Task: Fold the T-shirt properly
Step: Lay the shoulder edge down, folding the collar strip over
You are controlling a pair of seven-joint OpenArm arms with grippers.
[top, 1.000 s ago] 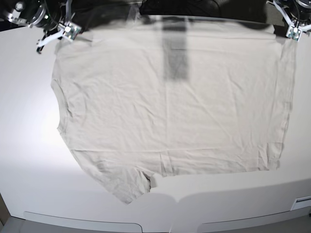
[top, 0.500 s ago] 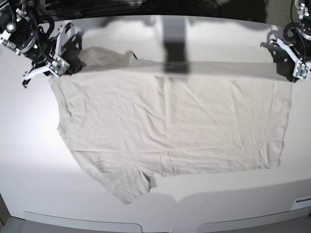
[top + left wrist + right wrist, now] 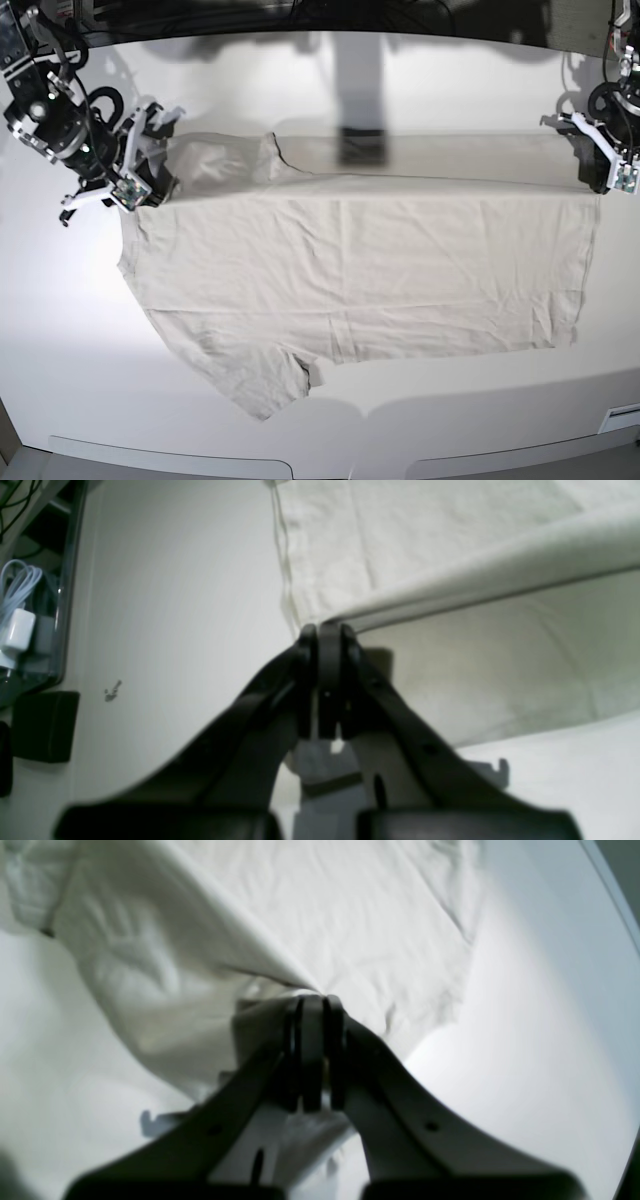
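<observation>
The pale beige T-shirt [image 3: 360,270] lies spread on the white table [image 3: 60,330], its far edge lifted and doubled over toward the front. At the left of the base view my right gripper [image 3: 135,190] is shut on the shirt's corner by the shoulder, with one sleeve [image 3: 210,165] trailing behind it. My left gripper [image 3: 610,180] is shut on the hem corner at the right. In the left wrist view the left gripper [image 3: 327,630] pinches the folded edge of the T-shirt [image 3: 450,540]. In the right wrist view the right gripper [image 3: 312,1000] pinches bunched T-shirt cloth [image 3: 325,905].
The other sleeve [image 3: 265,385] points toward the table's front edge [image 3: 300,445]. In the left wrist view a clear box with cables and a white charger [image 3: 20,625], a black block [image 3: 45,725] and a small screw [image 3: 112,690] lie beside the table's side.
Both grippers have come toward the front and lower, drawing the shirt's far edge over the layer below. The fold line has moved forward and more bare table shows behind it.
</observation>
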